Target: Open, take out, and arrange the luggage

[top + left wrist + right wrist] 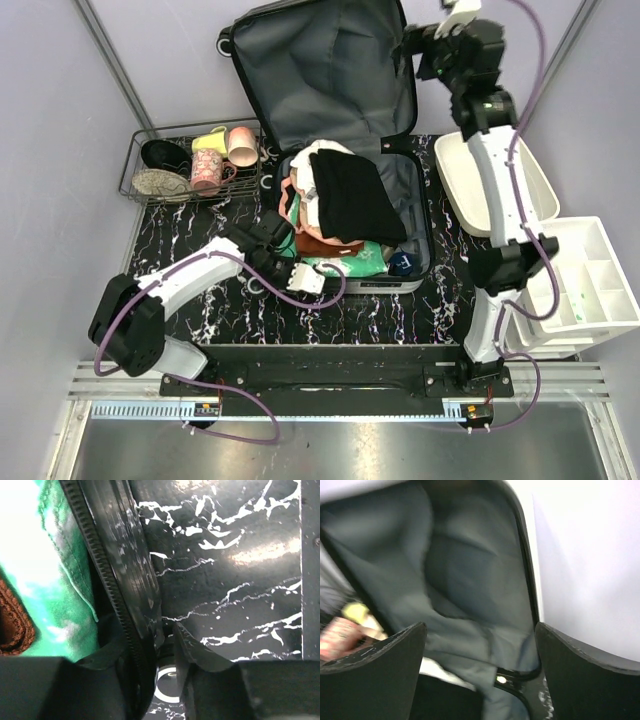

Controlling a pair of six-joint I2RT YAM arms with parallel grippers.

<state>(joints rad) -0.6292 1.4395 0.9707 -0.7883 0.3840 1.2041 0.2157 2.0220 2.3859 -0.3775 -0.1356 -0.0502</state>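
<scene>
My left pincer (145,652) sits lowest in the overhead frame, at the near left corner of the luggage (320,70). In its wrist view, one finger (102,655) stands on the clothing side of the zippered rim and the other on the worktop (170,230) side. The rim runs between them, but I cannot tell whether they actually pinch it.

The luggage occupies the middle of the overhead frame, lying open. Its long axis runs from the bottom of the frame towards the top. The base is flat on the black marbled worktop and the hinge is at the far end. The base is heaped with clothes: a green garment (65,580) against the near rim, and a black garment (350,195) on top.

A black wire basket (190,165) holding cups lies at centre left, beside the base. White bins (590,280) stand at the right edge.

Further up, the lid stands raised against the back wall, with its grey lining facing the camera. My right pincer (480,625) is at the lid's upper right corner, fingers spread wide and holding nothing.
</scene>
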